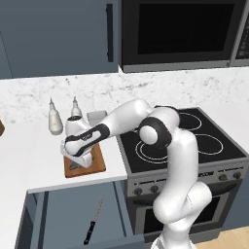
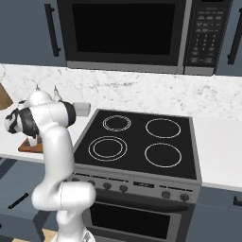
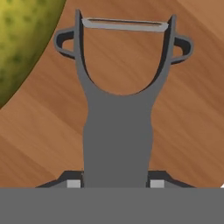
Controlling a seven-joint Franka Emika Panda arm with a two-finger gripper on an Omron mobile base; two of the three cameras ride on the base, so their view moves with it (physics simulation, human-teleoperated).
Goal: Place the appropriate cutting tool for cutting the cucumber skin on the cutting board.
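Observation:
The cutting tool, a dull-grey peeler (image 3: 118, 131), lies flat on the reddish-brown cutting board (image 3: 188, 122) with its forked head pointing away from the hand. My gripper (image 3: 115, 183) is shut on its handle, one fingertip (image 3: 73, 183) pressed against each side. The yellow-green cucumber (image 3: 22, 39) lies on the board just beside the peeler's head. In the left base view my gripper (image 1: 79, 163) reaches straight down onto the cutting board (image 1: 98, 163) on the counter left of the stove. From the right base view the hand hides most of the cutting board (image 2: 29, 149).
Two pale bottles (image 1: 55, 121) and a small grey box (image 1: 96, 116) stand behind the board. The black stove top (image 1: 194, 141) lies to the right. A black-handled knife (image 1: 92, 223) lies in the open drawer below the counter.

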